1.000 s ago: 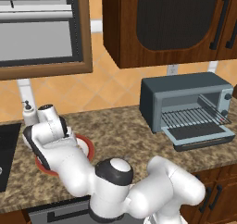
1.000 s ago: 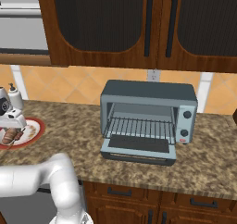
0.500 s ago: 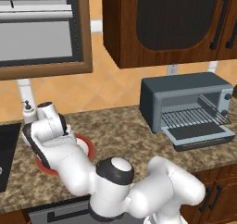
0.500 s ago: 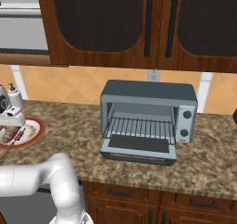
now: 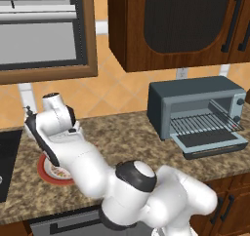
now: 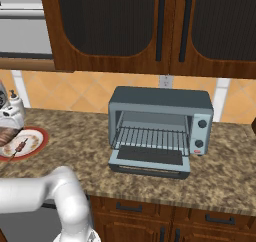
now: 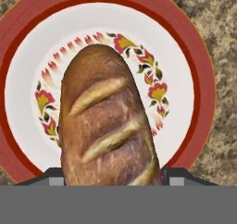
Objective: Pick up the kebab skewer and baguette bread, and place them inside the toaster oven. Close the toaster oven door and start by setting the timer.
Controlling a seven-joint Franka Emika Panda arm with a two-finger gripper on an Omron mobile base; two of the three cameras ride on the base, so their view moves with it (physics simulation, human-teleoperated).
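So the jaws had the baguette bread squeezed between them, one on each side of its fat body, half shut because the loaf was so thick. The bread hung right over the plate, which sat on the surface far to the left of the toaster oven. The kebab skewer lay on that plate. The toaster oven door hung down open, I think so food could go in.
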